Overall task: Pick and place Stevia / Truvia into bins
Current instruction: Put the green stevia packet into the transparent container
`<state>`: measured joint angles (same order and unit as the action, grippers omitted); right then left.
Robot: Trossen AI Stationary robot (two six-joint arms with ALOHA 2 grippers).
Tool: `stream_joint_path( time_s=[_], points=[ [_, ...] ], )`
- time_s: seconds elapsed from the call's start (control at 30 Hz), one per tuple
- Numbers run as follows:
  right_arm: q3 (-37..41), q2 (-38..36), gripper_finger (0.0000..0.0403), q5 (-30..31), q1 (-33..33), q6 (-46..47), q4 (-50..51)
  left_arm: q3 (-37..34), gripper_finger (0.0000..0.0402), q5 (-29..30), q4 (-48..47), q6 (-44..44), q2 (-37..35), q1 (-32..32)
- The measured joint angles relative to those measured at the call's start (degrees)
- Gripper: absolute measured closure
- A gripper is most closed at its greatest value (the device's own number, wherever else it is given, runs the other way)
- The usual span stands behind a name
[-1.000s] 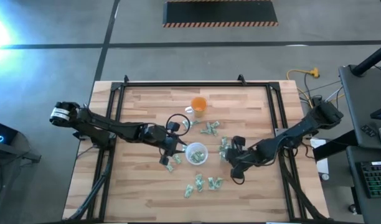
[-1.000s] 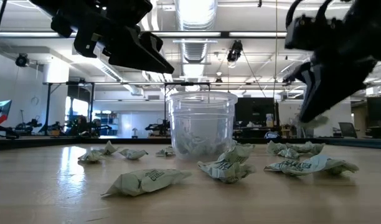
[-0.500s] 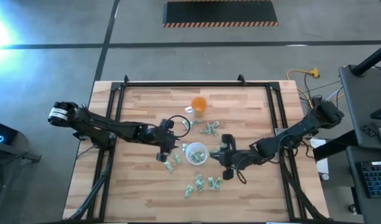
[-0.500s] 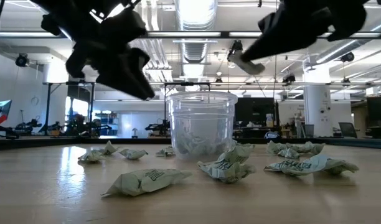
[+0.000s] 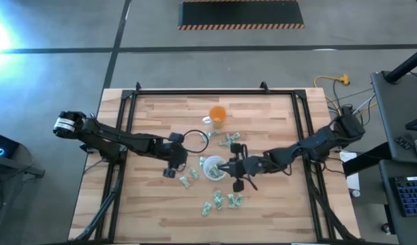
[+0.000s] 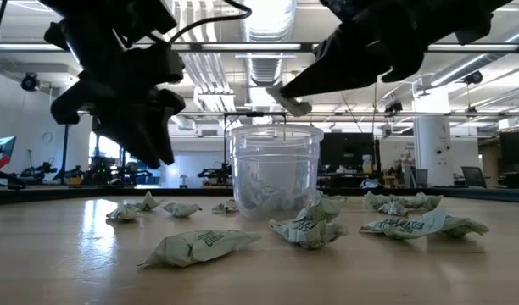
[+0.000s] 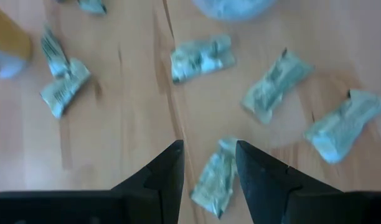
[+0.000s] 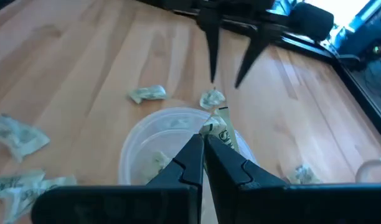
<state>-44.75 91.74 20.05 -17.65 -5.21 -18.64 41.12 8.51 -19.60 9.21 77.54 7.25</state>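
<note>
Right gripper (image 8: 203,142) clenching sachet (image 8: 220,135), hovering directly above bin (image 8: 141,140); release drops it straight in. Left gripper (image 7: 208,163) hanging released over loose sachet (image 7: 215,176), long axis running roughly between its fingers.

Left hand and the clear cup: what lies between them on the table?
In the high view, one sachet, close by the cup, with two more just below that line, between the left hand and the clear cup.
</note>
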Motion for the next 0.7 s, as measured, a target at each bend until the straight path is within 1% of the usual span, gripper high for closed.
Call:
stream_joint_path(
  time_s=[0.1, 0.23, 0.4, 0.57, 0.7],
  points=[
    [-0.02, 0.16, 0.0393, -0.04, 0.59, 0.54, -0.14, -0.49, 0.0273, -0.09, -1.59, -1.28, 0.00, 0.00],
    [-0.02, 0.15, 0.0381, -0.11, 0.63, 0.54, -0.16, -0.74, 0.0273, -2.18, -1.96, -1.53, 0.18, 0.00],
    [-0.02, 0.03, 0.0343, -0.61, 0.70, 0.98, -0.16, -0.89, 0.0273, -4.59, -1.83, -1.60, 2.48, 0.00],
    [-0.02, -0.26, 0.0304, -0.61, 0.79, 0.73, -0.14, -0.96, 0.0273, -4.70, -1.88, -1.59, 5.71, 0.02],
    [-0.04, -0.60, 0.0288, -0.61, 0.71, 0.72, 0.13, -0.96, 0.0274, -4.23, -1.87, -1.51, 7.34, 0.00]
  ],
)
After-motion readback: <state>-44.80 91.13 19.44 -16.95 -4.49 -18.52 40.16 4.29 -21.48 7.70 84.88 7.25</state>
